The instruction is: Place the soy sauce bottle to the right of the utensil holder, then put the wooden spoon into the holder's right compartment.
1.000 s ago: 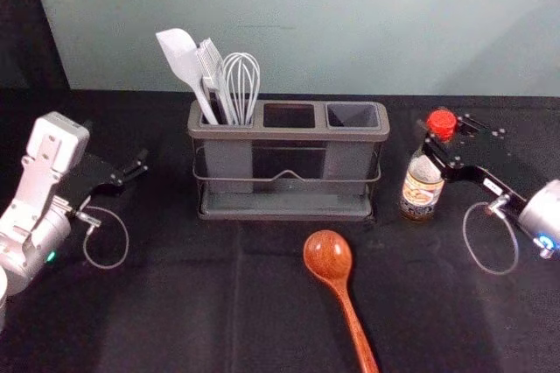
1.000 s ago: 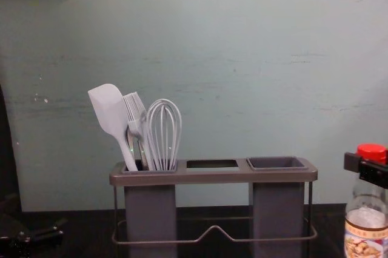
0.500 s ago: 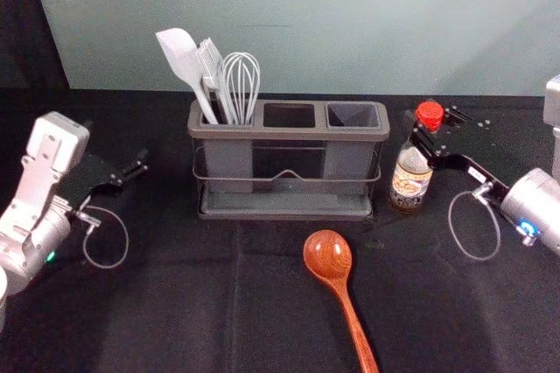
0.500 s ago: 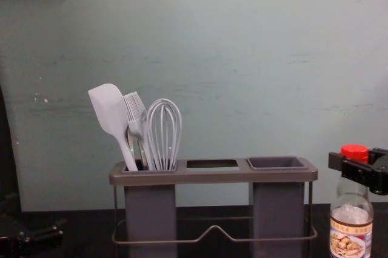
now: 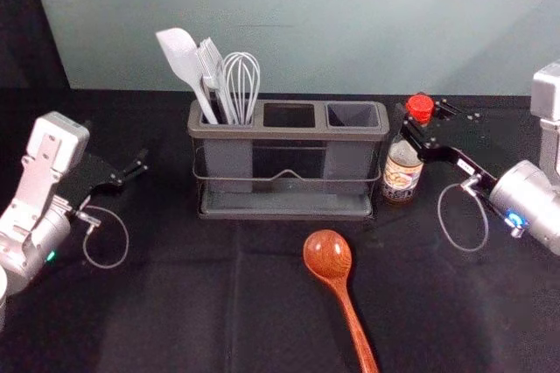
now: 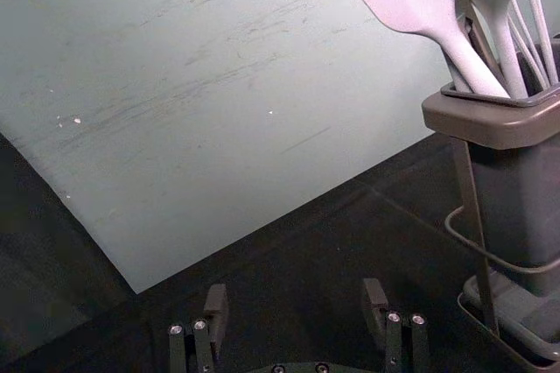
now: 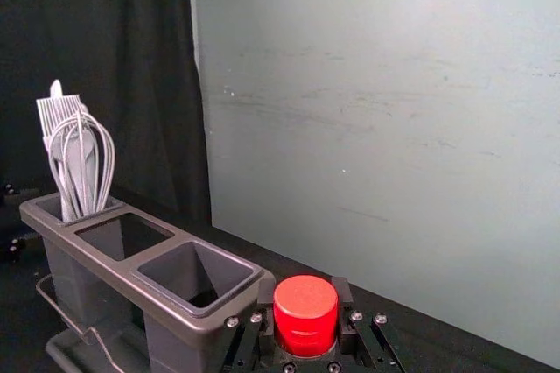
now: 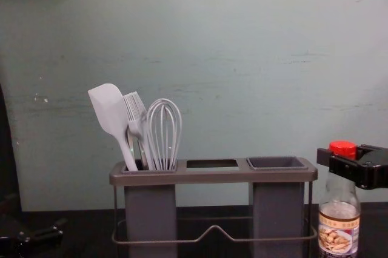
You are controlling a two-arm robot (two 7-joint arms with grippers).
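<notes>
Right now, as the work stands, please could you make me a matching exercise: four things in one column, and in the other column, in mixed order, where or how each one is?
1. Wooden spoon
2. Soy sauce bottle
3. Whisk
4. Left gripper

A. Standing in the left compartment of the utensil holder
B. Open and holding nothing, off to the left of the holder
C. Lying on the black cloth, in front of the holder
D. Upright, gripped near its top by the right gripper

Right pairs: 1-C, 2-D, 3-A, 4-B
</notes>
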